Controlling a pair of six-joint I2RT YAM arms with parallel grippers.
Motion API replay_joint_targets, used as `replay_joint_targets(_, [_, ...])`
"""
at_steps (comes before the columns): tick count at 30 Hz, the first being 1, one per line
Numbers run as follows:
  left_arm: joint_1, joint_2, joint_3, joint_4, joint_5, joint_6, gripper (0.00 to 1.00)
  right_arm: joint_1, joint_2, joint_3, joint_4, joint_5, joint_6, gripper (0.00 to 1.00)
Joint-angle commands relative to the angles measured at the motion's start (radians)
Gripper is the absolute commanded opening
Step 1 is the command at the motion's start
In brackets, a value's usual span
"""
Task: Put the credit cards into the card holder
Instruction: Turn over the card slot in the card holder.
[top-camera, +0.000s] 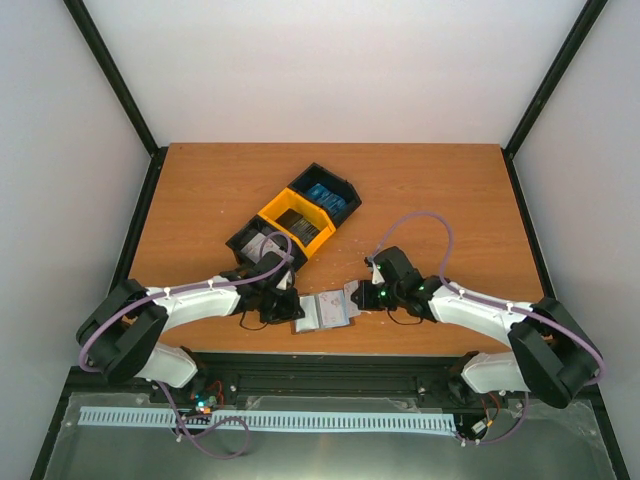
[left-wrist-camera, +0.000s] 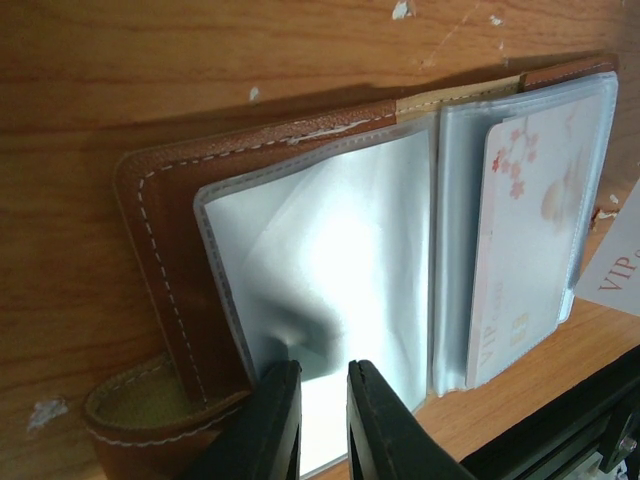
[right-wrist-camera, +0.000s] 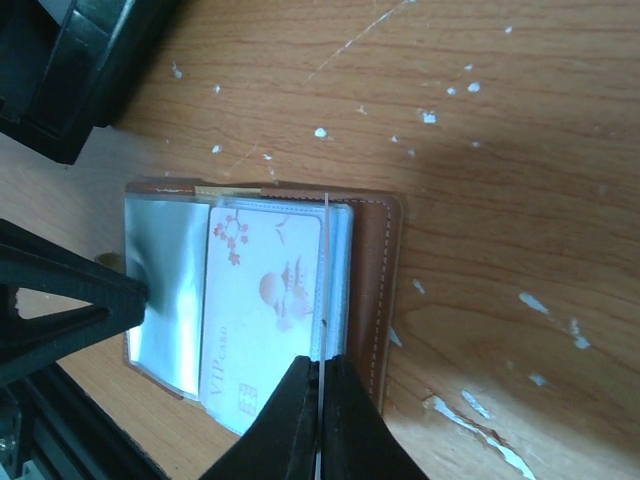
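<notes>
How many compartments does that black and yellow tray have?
3, in a diagonal row: far black compartment holding blue cards, middle yellow compartment, near black compartment partly hidden by the left arm.

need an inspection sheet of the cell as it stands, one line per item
Surface: wooden table, pale scuffs.
Job's things: card holder lies open at the near edge, blossom-print card sleeved on the right arm's side; second card in the right gripper; blue cards and whitish cards in the tray.
Clutter: nothing seen.
Grippers: left gripper part open at a clear sleeve; right gripper shut on the second card.
Cables: purple cables loop over both arms.
Surroundings: white walls, black frame posts.
</notes>
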Motion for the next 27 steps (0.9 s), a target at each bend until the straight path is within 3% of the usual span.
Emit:
replay_joint_targets(1, [-0.011,0.018,-0.012,-0.01,-0.007,0.017,0.15,0.002,0.013,-0.018,0.086,-0.031,0.022,0.03])
replay_joint_targets(23, [-0.012,0.034,-0.01,0.007,0.01,0.023,0.12,0.003,0.067,-0.043,0.096,-0.003,0.027,0.03])
replay_joint_targets(27, [-0.011,0.036,-0.008,0.002,0.006,0.025,0.11,0.003,0.059,-0.003,0.009,0.05,-0.03,0.03])
